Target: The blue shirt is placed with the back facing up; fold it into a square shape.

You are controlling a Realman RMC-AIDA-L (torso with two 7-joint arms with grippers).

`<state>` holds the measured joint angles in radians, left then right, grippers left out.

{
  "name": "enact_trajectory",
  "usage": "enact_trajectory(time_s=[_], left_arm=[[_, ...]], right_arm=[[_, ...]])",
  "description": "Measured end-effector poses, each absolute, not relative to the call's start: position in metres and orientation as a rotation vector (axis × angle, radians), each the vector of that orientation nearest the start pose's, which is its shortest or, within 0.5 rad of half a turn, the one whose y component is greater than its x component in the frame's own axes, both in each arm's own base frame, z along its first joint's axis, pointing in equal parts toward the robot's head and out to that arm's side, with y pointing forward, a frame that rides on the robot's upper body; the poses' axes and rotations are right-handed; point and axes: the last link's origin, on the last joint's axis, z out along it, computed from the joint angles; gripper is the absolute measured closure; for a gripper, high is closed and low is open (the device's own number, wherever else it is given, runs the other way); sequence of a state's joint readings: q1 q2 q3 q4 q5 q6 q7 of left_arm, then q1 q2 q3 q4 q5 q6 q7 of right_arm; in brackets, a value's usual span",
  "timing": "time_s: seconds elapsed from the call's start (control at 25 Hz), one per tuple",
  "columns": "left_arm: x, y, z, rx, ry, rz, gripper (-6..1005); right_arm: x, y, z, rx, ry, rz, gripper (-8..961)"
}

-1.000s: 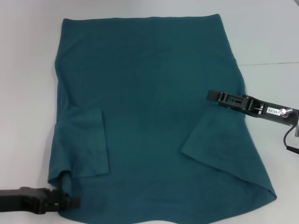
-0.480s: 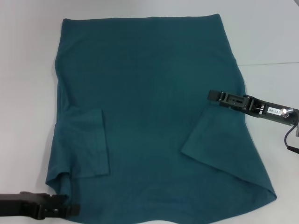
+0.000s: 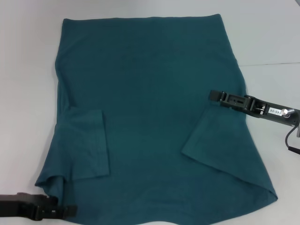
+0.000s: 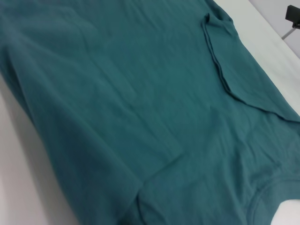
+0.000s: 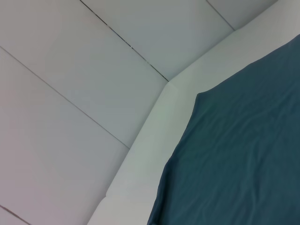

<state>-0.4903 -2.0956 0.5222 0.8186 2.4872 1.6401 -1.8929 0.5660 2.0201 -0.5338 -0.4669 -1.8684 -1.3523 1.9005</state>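
The blue shirt (image 3: 150,93) lies spread on the white table (image 3: 28,70), plain side up, hem at the far end. Its left sleeve (image 3: 86,145) and right sleeve (image 3: 213,140) are both folded inward onto the body. At the near left corner my left gripper (image 3: 74,210) is open at the shirt's edge, and the fabric there is drawn outward into a raised flap. My right gripper (image 3: 212,96) hangs over the shirt's right edge, beside the folded sleeve. The left wrist view is filled with the shirt (image 4: 140,93). The right wrist view shows its far hem corner (image 5: 243,154).
White table surface surrounds the shirt on the left, far and right sides. A seam line (image 3: 272,63) crosses the table at the right. The table edge (image 5: 154,126) and a tiled floor (image 5: 70,70) beyond it show in the right wrist view.
My left gripper has moved toward the near left, and the shirt's near left corner has stretched outward to the left with it. The right arm has stayed put.
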Motion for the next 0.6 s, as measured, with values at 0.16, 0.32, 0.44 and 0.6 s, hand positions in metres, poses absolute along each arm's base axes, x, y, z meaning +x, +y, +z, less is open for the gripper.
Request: enact_trajectory(time_s=[0.16, 0.32, 0.44, 0.6], left_arm=[[-0.32, 0.2978, 0.0168, -2.581, -1.405, -0.242, 116], [-0.3217, 0.3012, 0.0172, -2.555, -1.405, -0.231, 135], [-0.3216, 0.302, 0.0178, -2.551, -1.405, -0.229, 149], [-0.3213, 0.3034, 0.0198, -2.543, -1.406, -0.227, 168]], right_arm=[[0.2884, 0.3634, 0.0215, -2.153, 1.493, 1.018, 25], [0.289, 0.363, 0.0215, -2.15, 1.495, 1.019, 25], [0.2896, 0.3627, 0.0217, -2.148, 1.496, 1.02, 25], [0.2899, 0.3627, 0.0222, -2.143, 1.497, 1.023, 25]])
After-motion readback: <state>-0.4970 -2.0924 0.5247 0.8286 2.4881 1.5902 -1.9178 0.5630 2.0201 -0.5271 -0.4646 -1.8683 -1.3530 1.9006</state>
